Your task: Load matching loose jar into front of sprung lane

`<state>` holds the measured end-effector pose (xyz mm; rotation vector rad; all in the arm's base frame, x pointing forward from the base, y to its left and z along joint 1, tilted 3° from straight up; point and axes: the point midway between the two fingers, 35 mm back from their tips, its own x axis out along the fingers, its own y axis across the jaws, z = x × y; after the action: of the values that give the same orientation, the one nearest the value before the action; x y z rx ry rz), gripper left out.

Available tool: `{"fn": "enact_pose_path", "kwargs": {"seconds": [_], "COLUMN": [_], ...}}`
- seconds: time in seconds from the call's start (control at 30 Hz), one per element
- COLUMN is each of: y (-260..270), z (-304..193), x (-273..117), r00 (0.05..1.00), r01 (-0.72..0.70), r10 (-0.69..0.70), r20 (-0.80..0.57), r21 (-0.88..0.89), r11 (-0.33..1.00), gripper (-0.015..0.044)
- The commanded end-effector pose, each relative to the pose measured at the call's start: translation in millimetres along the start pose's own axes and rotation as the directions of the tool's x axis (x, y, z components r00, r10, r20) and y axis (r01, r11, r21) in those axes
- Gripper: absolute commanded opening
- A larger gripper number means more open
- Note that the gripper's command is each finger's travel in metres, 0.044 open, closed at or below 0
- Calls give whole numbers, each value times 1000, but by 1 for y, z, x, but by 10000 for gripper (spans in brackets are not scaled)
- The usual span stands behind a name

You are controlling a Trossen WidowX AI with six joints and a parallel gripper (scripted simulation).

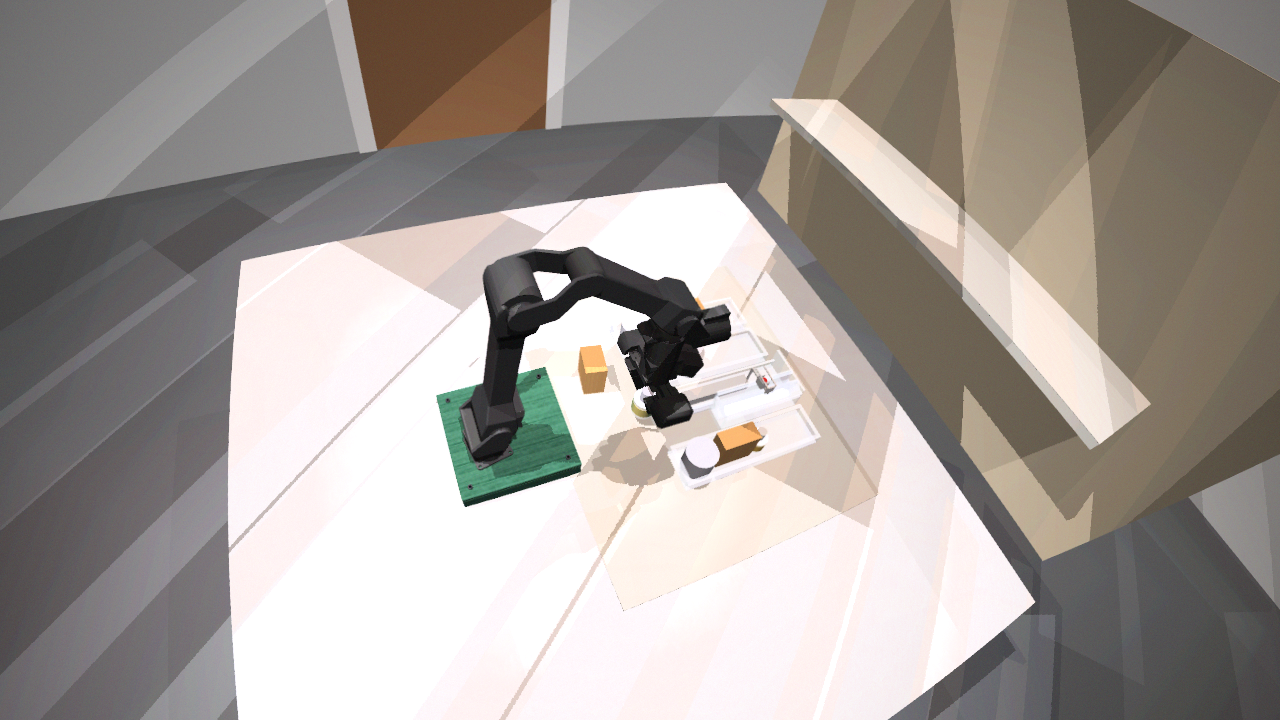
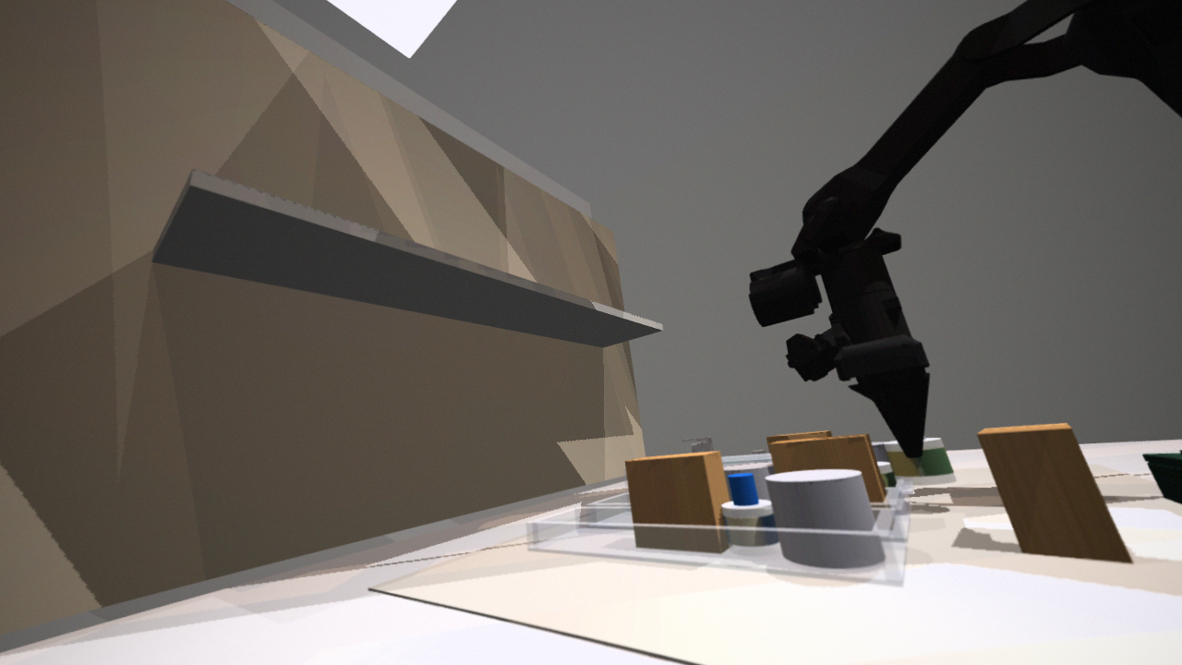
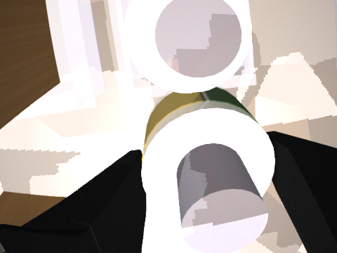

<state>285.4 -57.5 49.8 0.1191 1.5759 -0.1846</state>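
My gripper (image 1: 649,408) (image 2: 915,456) (image 3: 204,153) is shut on a jar with a white lid, a grey knob and a yellow and green band. This held jar (image 1: 638,405) (image 2: 935,457) (image 3: 168,109) is low, just in front of the clear sprung lane (image 3: 247,80). The jar in the lane (image 3: 140,39), with a white lid and grey knob, is near the lane's front; its band is hidden. The low front stop lies between the two jars, largely covered in the wrist view. The gripper hides the lane's front in the top view. A small part with a red mark (image 1: 765,380) shows near the rear.
A neighbouring clear tray (image 1: 810,438) (image 2: 545,536) holds a grey cylinder (image 1: 699,458) (image 2: 822,516), a wooden block (image 1: 738,443) (image 2: 673,500) and a blue-knobbed jar (image 2: 750,521). Another wooden block (image 1: 591,368) (image 2: 1049,488) stands nearer the arm's base. More trays lie on the other side.
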Motion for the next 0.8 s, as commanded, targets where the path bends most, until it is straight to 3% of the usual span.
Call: {"fn": "enact_pose_path", "kwargs": {"seconds": [0.0,0.77], "y": [0,0], "z": [7,17], "x": [-3,-3], "r00": [1000,1000], "r01": [-3,-3], "r10": [3,3], "r20": [16,16], "r21": [2,3], "r11": [1000,1000], "gripper": [0,0]}}
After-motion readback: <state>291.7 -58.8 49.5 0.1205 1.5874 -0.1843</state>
